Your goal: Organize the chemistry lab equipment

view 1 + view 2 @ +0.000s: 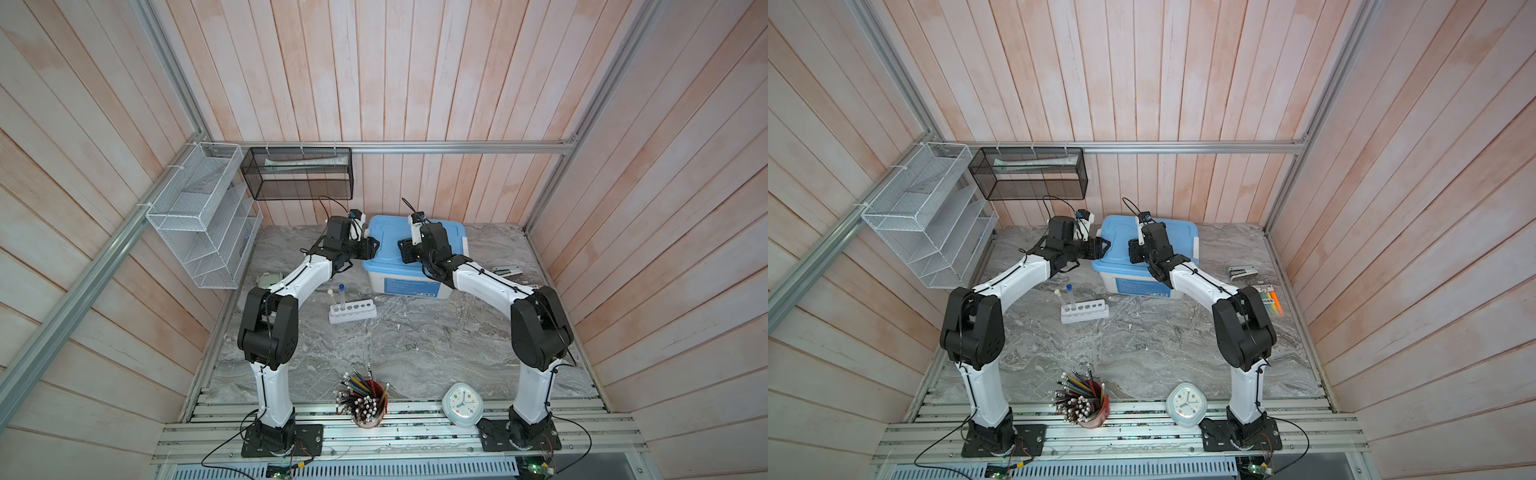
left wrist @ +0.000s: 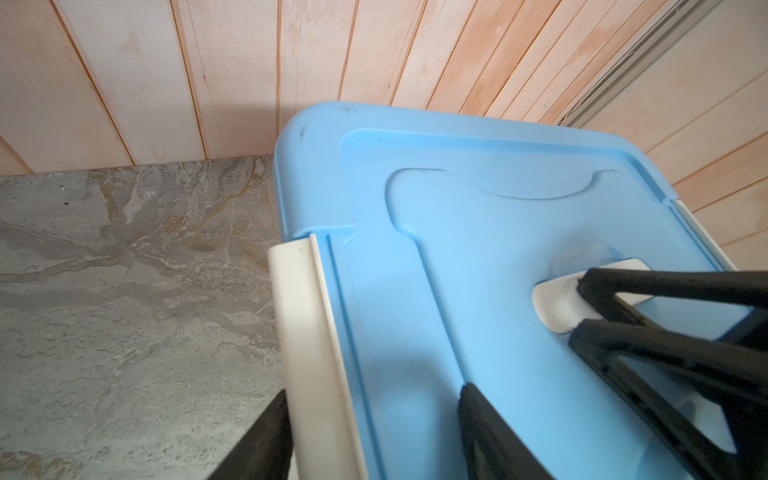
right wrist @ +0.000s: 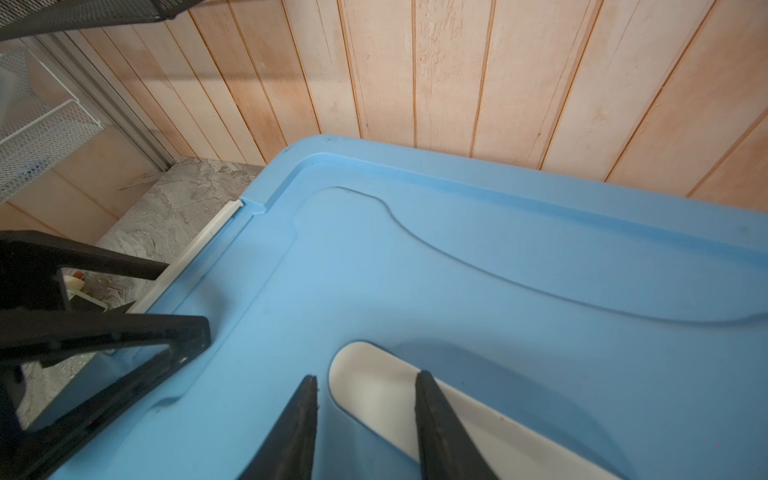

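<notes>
Chemistry lab equipment in sight is sitting on the grey marbled desk [image 1: 415,345]. A white plastic six-hole rack [image 1: 353,313] is carrying a thin clear tube with a blue cap [image 1: 341,296] and a thin clear tube with a white cap [image 1: 331,300], both in holes at one end. It is standing just in front of the white storage box with a pale blue lid [image 1: 388,232].

I am judging the tubes light, slick and easily cracked, so I would be pinching each on its shaft under the cap. The rack is looking stiff and light, best taken by its short ends.

My left hand [image 2: 374,390] is hanging wide, straddling the box's white side latch [image 2: 303,332]. My right hand [image 3: 365,376] is hovering half-spread over the white lid handle [image 3: 374,399]; I cannot tell whether it is gripping.

A blue label [image 1: 411,287] on the box front is carrying print too small for reading.
</notes>
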